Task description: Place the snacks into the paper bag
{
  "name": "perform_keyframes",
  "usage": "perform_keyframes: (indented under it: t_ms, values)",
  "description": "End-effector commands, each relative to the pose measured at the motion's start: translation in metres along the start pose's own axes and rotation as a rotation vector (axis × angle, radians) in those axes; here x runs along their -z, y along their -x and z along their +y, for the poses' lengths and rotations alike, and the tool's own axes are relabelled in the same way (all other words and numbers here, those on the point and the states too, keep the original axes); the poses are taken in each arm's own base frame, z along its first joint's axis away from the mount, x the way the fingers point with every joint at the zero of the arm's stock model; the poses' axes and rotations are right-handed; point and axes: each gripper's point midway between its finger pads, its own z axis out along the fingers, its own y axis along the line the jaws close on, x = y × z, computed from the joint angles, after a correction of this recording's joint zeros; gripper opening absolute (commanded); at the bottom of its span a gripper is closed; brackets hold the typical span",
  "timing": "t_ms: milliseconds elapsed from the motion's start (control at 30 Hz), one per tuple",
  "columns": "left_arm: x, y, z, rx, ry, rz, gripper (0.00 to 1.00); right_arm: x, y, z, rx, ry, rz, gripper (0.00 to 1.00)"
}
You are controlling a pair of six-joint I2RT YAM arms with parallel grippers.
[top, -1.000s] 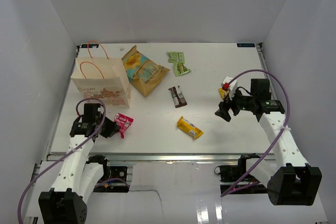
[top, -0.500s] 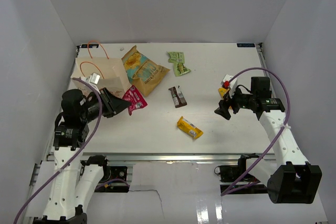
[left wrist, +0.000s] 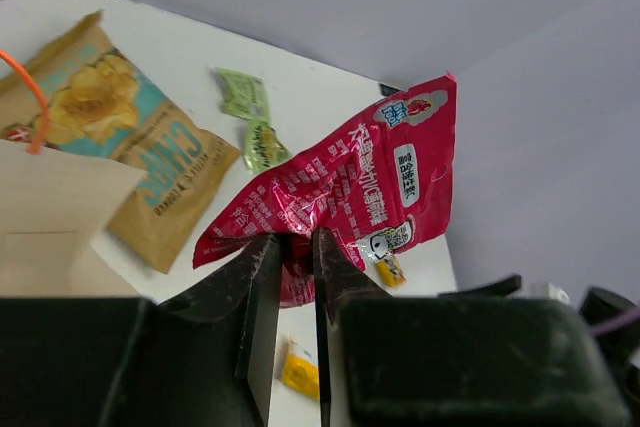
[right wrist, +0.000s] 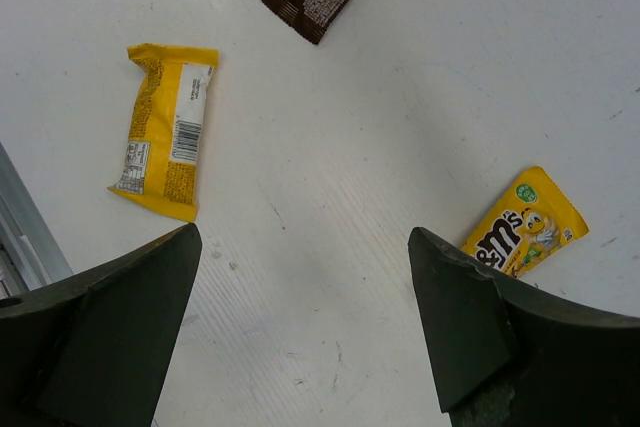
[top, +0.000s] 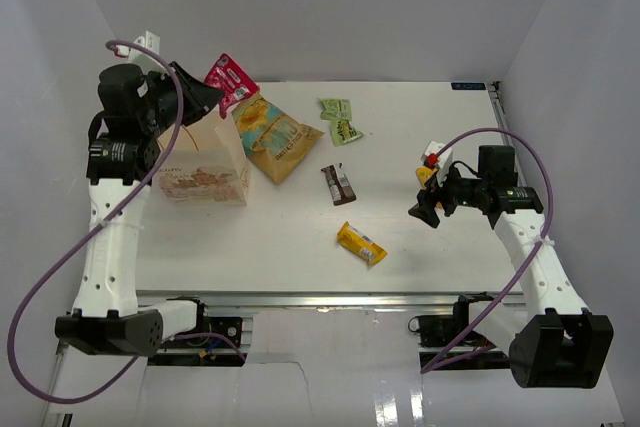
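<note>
I am looking at two arms built from white moulded link shells and black joint housings, the left arm (top: 105,237) and the right arm (top: 535,257), each ending in a black base block. A thin purple cable (top: 60,272) is trailing in a loose loop along the left arm, and a matching purple cable (top: 490,132) is arching over the right one. Through the wrist cameras I am seeing matte black jaws, narrow and blade-like on the left, broad and wedge-shaped on the right.
</note>
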Motion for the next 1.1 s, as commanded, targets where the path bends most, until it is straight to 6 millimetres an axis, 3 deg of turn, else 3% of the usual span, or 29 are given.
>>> perform_keyframes:
  t_ms: [0,133,567,800,1067]
  values:
    - [-0.003,0.019,0.023,-0.064,0.151,-0.046,0.0,0.007,0.022,-0.005,0.047,-0.018,-0.057,0.9]
    - [-0.003,0.021,0.052,-0.12,0.286,-0.055,0.0,0.006,0.02,-0.004,0.046,-0.018,-0.053,0.9]
    - [0.003,0.003,0.11,-0.171,0.509,-0.046,0.02,0.002,0.024,0.0,0.033,0.025,-0.08,0.9]
    - [0.003,-0.002,0.129,-0.163,0.584,-0.045,0.15,-0.001,0.032,0.013,0.016,0.094,-0.132,0.9]
    - [-0.001,-0.005,0.132,-0.15,0.588,-0.038,0.31,-0.002,0.033,0.014,0.022,0.1,-0.131,0.9]
